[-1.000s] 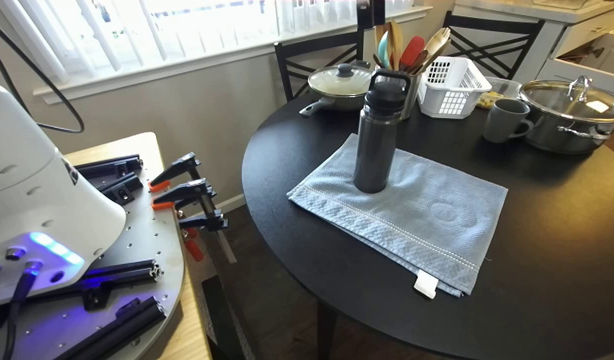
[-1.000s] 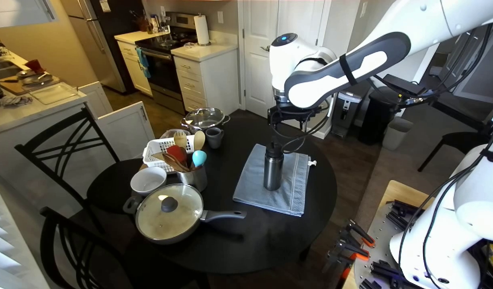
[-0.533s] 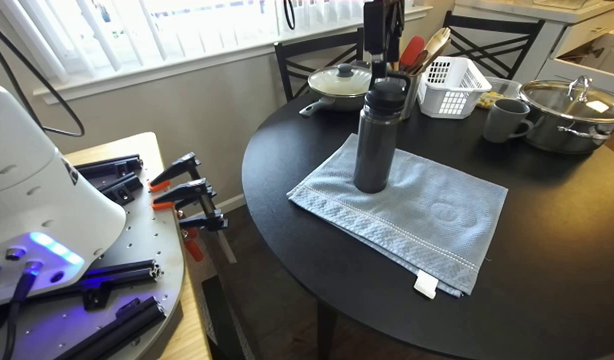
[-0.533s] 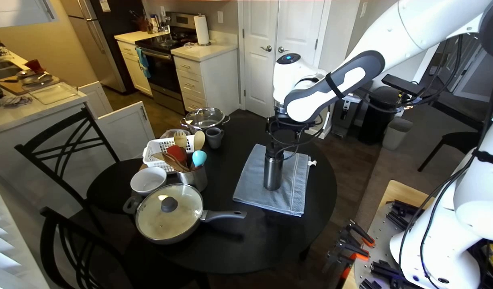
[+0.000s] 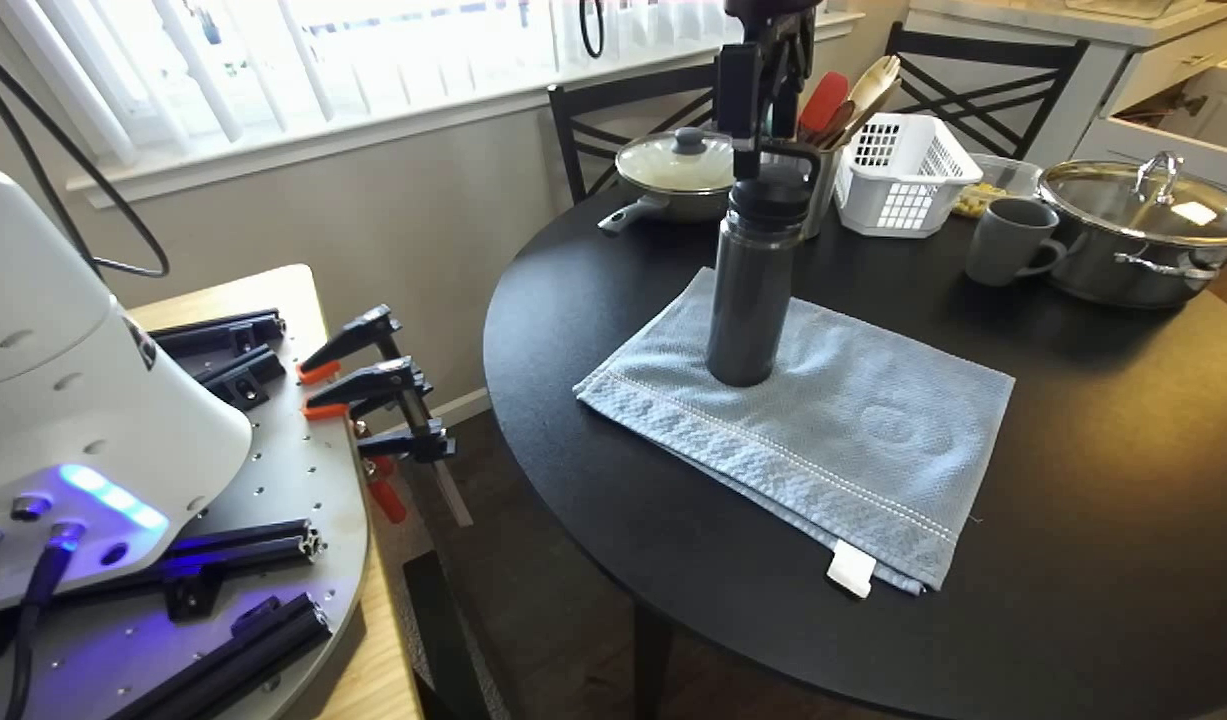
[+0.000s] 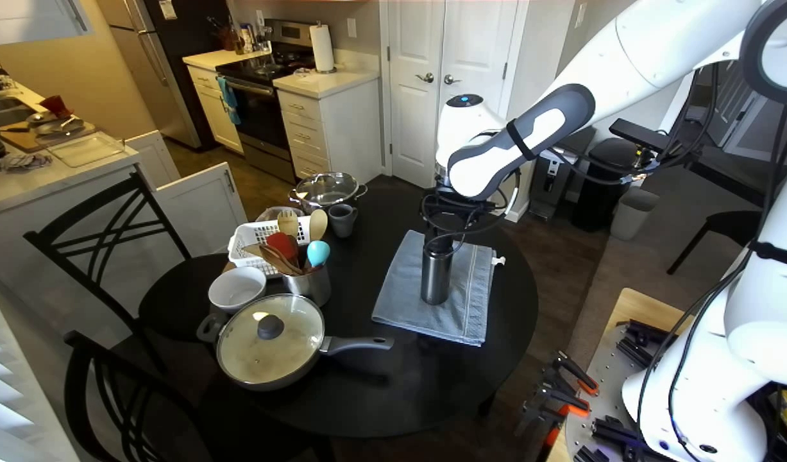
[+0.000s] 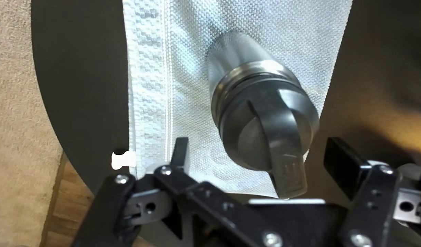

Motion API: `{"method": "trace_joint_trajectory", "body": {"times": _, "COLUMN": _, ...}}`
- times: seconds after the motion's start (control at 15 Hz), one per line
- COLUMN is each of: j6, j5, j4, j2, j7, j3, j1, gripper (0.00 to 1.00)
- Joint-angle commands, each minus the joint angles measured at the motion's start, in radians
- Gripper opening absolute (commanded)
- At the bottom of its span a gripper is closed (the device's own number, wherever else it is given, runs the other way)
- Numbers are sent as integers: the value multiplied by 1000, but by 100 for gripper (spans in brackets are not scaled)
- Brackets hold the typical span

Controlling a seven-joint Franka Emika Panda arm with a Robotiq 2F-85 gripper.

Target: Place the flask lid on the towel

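Flask lid (image 7: 272, 127), black and rounded with a loop handle, sits on top of an upright dark grey flask (image 5: 750, 300), which stands on a folded grey-blue towel (image 5: 863, 400). Mounted on a white robot arm (image 6: 650, 48), a black gripper (image 7: 260, 156) points down over the lid in both exterior views. Its two fingers are spread wide in the wrist view, one to each side of the lid with a visible gap at both, and they grasp nothing. The loop handle extends toward the space between them. The towel lies flat on a round black table (image 5: 1093, 520), and a small white tag (image 5: 852, 569) sticks out past its edge at one corner, well apart from the flask. Elsewhere, in an exterior view, a glass-lidded frying pan (image 6: 271, 353) has a white bowl (image 6: 238, 289) just beside it, and a metal holder (image 6: 313, 285) packed with cooking utensils (image 6: 282, 242) stands near a white plastic basket (image 5: 908, 181). A grey mug (image 5: 1003, 240) is just beside a glass-lidded steel pot (image 5: 1123, 270).
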Motion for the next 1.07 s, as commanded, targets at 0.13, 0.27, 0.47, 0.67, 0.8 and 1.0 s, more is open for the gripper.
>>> {"method": "trace_joint_trajectory", "body": {"times": 0.13, "j6": 35, "j5": 95, "j4": 21, "j2": 45, "j7": -81, "j3": -16, "j1": -2, "gripper": 100}}
{"method": "trace_joint_trajectory", "body": {"times": 0.27, "j6": 22, "j5": 136, "j4": 37, "j2": 48, "j7": -131, "j3": -14, "j1": -7, "gripper": 100}}
{"method": "trace_joint_trajectory", "body": {"times": 0.47, "j6": 2, "j5": 182, "j4": 64, "j2": 40, "j7": -217, "j3": -15, "j1": -10, "gripper": 100}}
{"method": "trace_joint_trajectory", "body": {"times": 0.67, "j6": -3, "j5": 245, "j4": 90, "j2": 50, "j7": -323, "j3": -6, "j1": -15, "gripper": 100}}
{"method": "trace_joint_trajectory", "body": {"times": 0.8, "j6": -14, "j5": 296, "j4": 99, "j2": 57, "j7": -402, "j3": 1, "j1": -16, "gripper": 100}}
{"method": "trace_joint_trajectory", "body": {"times": 1.0, "j6": -44, "j5": 329, "j4": 106, "j2": 59, "j7": -474, "j3": -3, "j1": -13, "gripper": 100}}
